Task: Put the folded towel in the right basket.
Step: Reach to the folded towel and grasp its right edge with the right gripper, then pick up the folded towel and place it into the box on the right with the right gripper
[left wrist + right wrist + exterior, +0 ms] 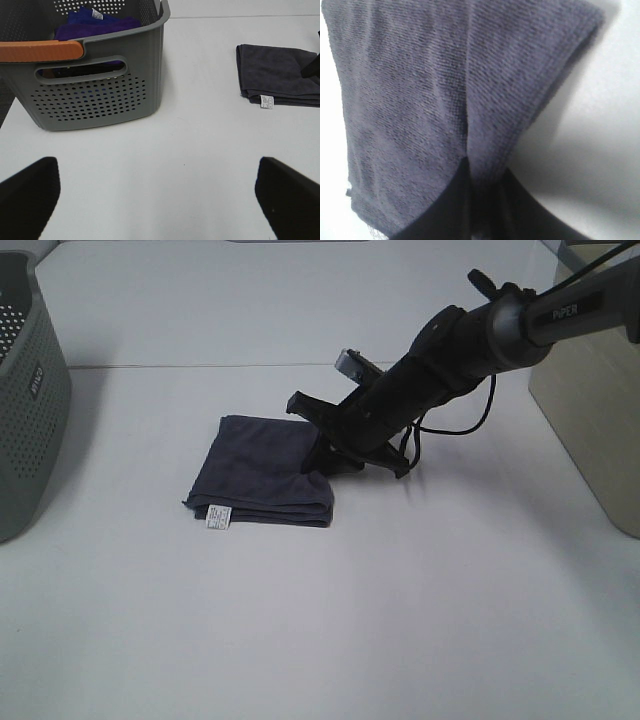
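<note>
Pinched cloth fills the right wrist view: the right gripper (pixel 481 192) has its two dark fingers (pixel 447 212) closed on a ridge of the folded towel (pixel 415 90), and the weave shows as a fine, nubbly knit in dark grey with a faint violet cast. A crease runs up from the pinch, with fabric falling away on both sides of it.

From the high camera the folded towel (pixel 262 465) lies flat on the white table (pixel 350 630), well apart from the grey basket (pixel 30 410) and to that basket's right. It is folded to a rough square, its stacked layers showing as rounded edges along the near side, and a small white care label (pixel 218 517) sticks out at the near corner closest to the grey basket. The right gripper (pixel 326 461) meets the towel on the edge turned away from the grey basket, its arm slanting down from the upper right. Farther still from the grey basket, at the opposite end of the table, stands the beige right basket (pixel 588 420), only partly in frame.

In the left wrist view the left gripper (pixel 160 200) is spread wide with nothing between its fingers (pixel 30 195), over bare table just in front of the grey basket (pixel 100 95). That basket has perforated walls, an orange handle (pixel 40 50) and a blue cloth (pixel 95 22) inside. The towel (pixel 277 75) and its label (pixel 267 102) lie beyond, off to the basket's side.
</note>
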### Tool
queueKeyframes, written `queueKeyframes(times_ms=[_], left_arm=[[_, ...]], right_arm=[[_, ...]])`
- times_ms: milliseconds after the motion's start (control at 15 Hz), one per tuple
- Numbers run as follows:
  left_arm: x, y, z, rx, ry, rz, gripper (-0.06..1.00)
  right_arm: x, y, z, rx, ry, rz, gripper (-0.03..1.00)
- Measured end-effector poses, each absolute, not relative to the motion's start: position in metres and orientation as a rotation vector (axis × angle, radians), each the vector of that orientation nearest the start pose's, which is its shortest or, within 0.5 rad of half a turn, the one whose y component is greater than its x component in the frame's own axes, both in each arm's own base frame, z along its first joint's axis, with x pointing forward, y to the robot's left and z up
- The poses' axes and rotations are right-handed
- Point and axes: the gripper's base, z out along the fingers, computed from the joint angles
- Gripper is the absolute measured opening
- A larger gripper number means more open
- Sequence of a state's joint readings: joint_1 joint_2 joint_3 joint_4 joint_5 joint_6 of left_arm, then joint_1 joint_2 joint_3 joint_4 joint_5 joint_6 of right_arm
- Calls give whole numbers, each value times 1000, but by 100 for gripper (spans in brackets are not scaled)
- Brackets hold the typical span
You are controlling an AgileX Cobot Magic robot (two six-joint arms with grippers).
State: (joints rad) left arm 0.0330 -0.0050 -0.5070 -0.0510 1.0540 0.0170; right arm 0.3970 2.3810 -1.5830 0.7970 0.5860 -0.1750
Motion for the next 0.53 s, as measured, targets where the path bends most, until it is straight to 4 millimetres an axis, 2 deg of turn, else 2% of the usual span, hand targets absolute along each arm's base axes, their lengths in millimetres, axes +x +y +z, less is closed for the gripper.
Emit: queueKeyframes(times_ms=[67,333,467,533], left_arm=[[-6,-4,280,-14,2025,-29,99],[-6,-4,280,-14,2025,-29,99],[-6,-4,280,-14,2025,-29,99],[-6,-4,280,-14,2025,-29,99]], right_arm=[[419,215,66,68,2838,799,4],[419,215,72,40,2838,798,4],[416,210,84,-44,2842,774,4],[418,203,109,-75,2802,774,4]])
